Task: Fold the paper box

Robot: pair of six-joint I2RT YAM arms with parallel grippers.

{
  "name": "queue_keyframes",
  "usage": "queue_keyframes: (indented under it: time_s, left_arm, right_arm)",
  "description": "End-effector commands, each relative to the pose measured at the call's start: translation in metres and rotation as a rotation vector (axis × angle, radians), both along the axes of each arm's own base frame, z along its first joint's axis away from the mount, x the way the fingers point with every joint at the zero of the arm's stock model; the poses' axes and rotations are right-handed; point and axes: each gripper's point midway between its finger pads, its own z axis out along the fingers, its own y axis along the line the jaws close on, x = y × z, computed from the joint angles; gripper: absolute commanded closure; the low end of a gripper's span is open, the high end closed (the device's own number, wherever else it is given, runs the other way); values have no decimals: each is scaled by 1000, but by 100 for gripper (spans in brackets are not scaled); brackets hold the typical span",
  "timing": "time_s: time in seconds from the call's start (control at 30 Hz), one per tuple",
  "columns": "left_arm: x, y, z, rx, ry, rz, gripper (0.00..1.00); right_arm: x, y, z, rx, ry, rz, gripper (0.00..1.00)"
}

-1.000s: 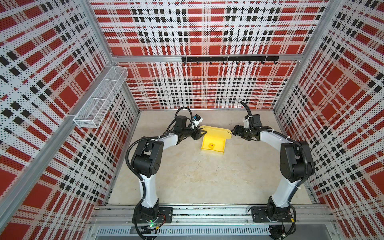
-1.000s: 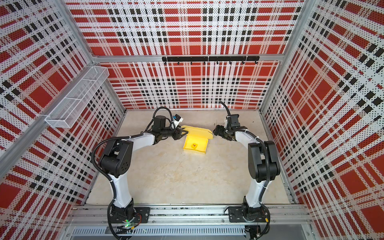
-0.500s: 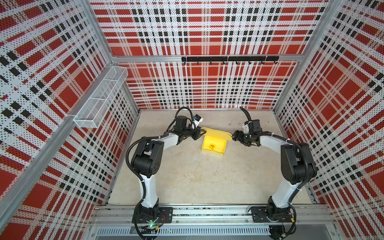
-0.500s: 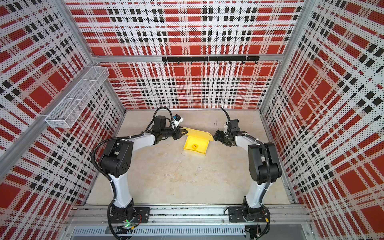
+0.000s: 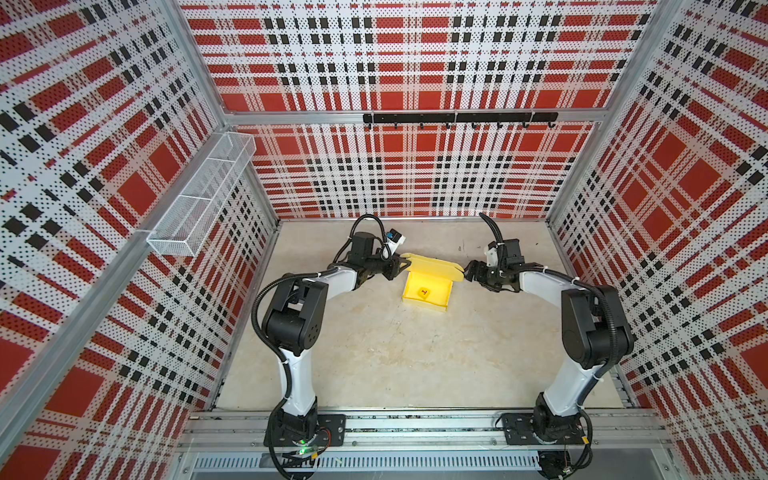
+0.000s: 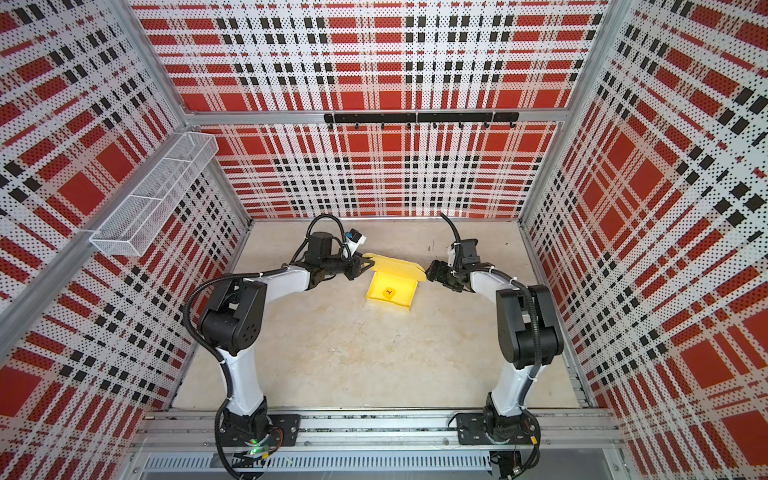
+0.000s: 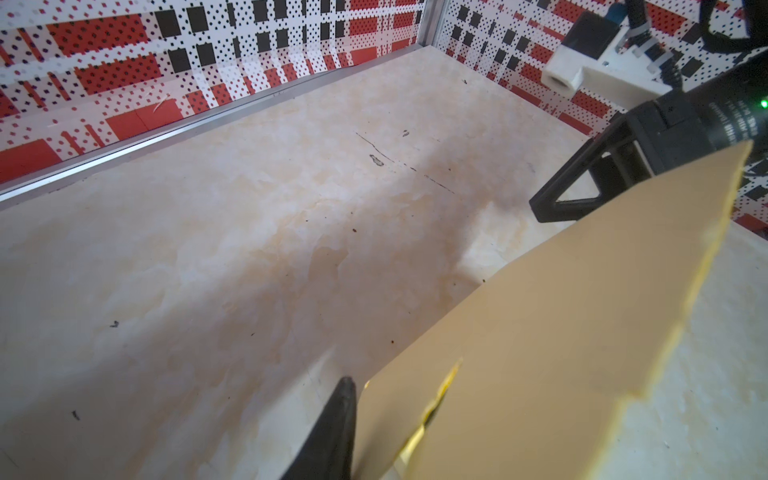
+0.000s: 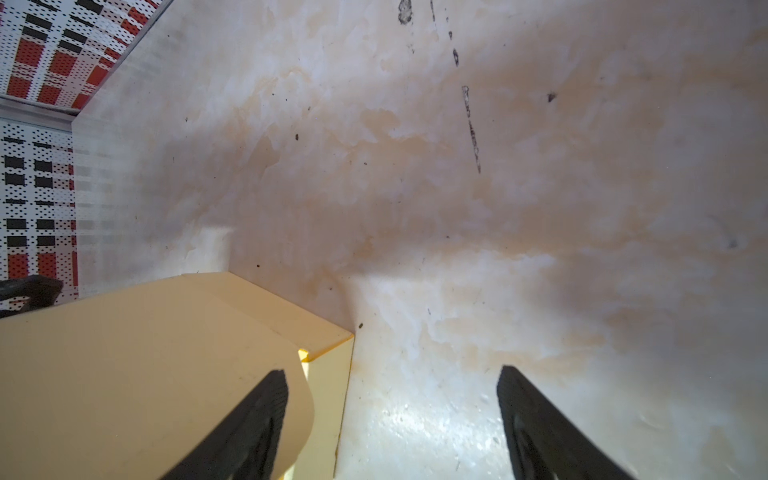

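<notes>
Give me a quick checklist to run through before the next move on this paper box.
1. Left gripper clamped on the end of the lid: cannot tell.
2. Right gripper open and empty: ok.
3. Right gripper beside the lid's opposite end: ok.
4. Paper box lid folded down: not ok, it stands raised.
5. Small cube inside the box tray: ok.

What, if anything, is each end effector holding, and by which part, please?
The left end effector straddles the paper box at a lid corner; whether it grips cannot be told. The right end effector is open, holding nothing.
</notes>
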Motion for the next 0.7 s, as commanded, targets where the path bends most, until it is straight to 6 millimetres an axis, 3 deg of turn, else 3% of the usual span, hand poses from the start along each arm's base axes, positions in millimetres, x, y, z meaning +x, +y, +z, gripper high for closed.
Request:
queue_keyframes:
  time_s: [0.0, 0.67]
  left_arm:
    - [-5, 0, 13, -13, -8, 13, 72]
    - [-11, -1, 21, -20, -2, 32, 82]
  right_arm:
    - [9, 3, 17, 19, -54, 6, 18]
    - [-15, 14, 13, 60, -49, 33, 18]
